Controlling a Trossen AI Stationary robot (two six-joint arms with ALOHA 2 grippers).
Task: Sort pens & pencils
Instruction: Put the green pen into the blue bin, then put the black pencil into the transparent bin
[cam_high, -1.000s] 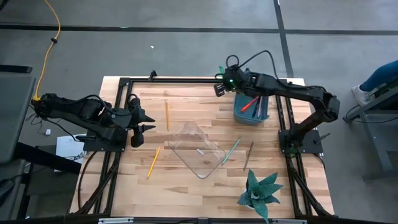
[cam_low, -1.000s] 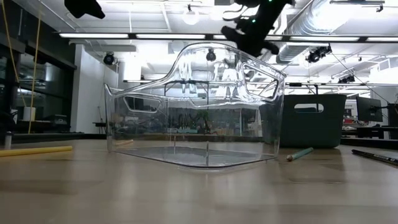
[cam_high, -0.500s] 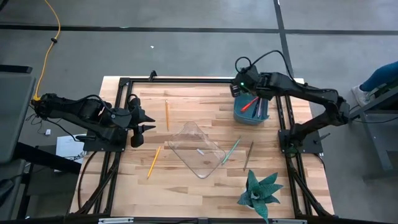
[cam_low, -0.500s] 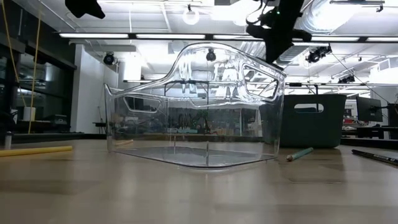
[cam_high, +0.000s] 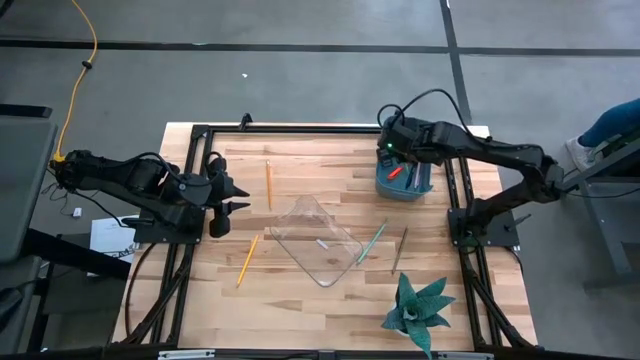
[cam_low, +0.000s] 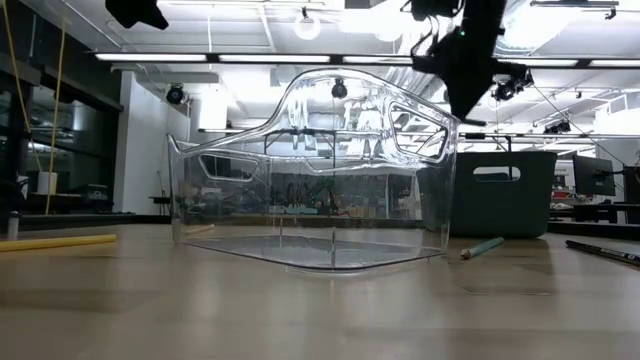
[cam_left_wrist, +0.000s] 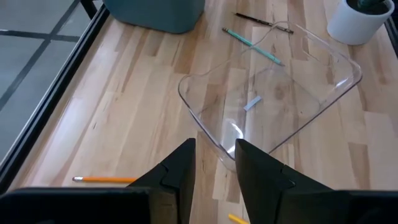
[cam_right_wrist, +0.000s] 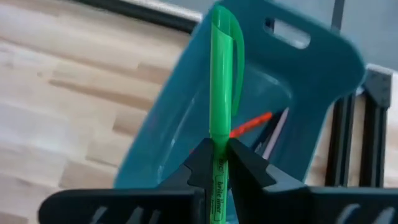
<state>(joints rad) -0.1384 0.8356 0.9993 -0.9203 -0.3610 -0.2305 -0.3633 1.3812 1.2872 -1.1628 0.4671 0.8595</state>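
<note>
Green pen (cam_right_wrist: 221, 93) clamped upright in right gripper (cam_right_wrist: 217, 155), held just above teal bin (cam_right_wrist: 311, 81); red pen (cam_right_wrist: 252, 124) seen inside, below fingers. Left gripper (cam_left_wrist: 214, 162) parted, nothing held, near clear tray (cam_left_wrist: 323, 102).

The clear bin (cam_high: 316, 240) blocks the middle of the desk (cam_high: 300, 300). A potted plant (cam_high: 413, 307) crowds the near right corner. Bare wood lies open along the near edge.

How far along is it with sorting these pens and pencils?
Partway. A red pen already lies in the blue bin. The right gripper, shut on a green pen, hangs above that bin. Still on the table: two yellow pencils, a teal pencil and a dark pencil. The clear bin holds no pencils, and the left gripper waits open.
</note>
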